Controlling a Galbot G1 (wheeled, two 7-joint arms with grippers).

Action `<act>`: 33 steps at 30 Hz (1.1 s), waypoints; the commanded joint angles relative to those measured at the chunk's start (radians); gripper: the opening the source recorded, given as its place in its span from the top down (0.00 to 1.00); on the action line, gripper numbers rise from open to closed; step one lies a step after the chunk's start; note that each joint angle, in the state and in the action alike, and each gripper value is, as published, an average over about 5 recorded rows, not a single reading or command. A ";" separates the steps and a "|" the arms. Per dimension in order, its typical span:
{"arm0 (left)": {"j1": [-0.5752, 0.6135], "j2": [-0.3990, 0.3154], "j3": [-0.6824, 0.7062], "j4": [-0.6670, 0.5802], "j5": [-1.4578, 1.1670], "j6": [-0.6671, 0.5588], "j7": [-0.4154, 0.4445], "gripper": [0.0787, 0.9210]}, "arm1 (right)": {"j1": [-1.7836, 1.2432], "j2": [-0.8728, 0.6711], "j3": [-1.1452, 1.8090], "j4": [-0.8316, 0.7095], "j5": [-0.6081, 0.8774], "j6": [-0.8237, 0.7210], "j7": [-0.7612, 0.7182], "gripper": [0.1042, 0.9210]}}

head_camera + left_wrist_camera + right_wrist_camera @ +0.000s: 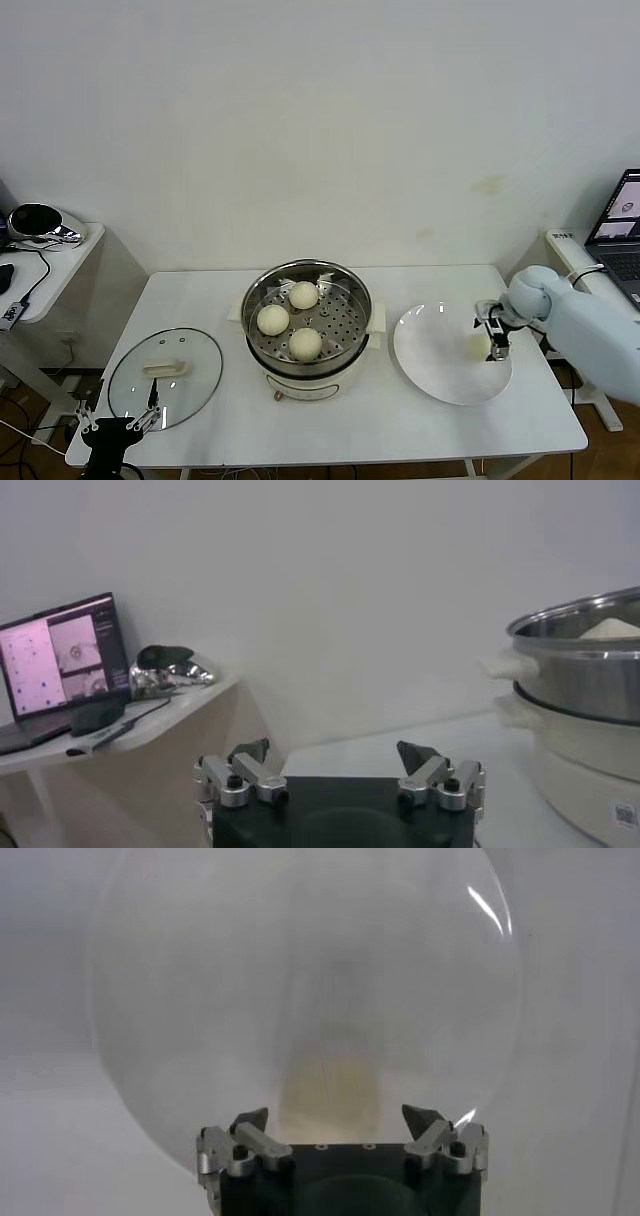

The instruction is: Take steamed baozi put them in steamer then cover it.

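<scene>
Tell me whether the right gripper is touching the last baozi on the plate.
Cannot tell. In the head view the right gripper overlaps the baozi; neither view shows contact or gap plainly.

Looks like a robotics lab/test room, not a real kitchen: bare white wall [320, 120], plain white table [300, 420], open laptop [622, 225] w/ camera feeds at the side, cables [30, 275] trailing off a side desk [50, 270].

Steamer [307, 330] uncovered, open overhead.

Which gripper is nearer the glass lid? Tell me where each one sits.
Left. The left gripper hangs at the table's front edge, right beside the glass lid. The right gripper is across the steamer, over the plate.
</scene>
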State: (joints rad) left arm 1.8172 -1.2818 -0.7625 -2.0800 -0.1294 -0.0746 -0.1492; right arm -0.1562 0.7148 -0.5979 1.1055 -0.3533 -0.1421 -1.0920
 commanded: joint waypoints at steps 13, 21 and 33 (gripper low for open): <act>0.004 0.003 -0.008 -0.004 -0.003 -0.002 -0.001 0.12 | 0.021 0.005 -0.014 0.020 0.013 -0.026 -0.014 0.41; -0.003 0.002 -0.002 -0.005 -0.003 0.000 0.000 0.12 | 0.285 -0.094 -0.229 0.205 0.206 -0.138 -0.023 0.41; -0.018 0.009 0.009 0.003 -0.006 0.000 0.001 0.12 | 0.855 -0.019 -0.654 0.464 0.665 -0.373 0.084 0.40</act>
State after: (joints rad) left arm 1.8007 -1.2731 -0.7556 -2.0770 -0.1347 -0.0754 -0.1491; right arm 0.3168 0.6609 -0.9628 1.3796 -0.0056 -0.3559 -1.0716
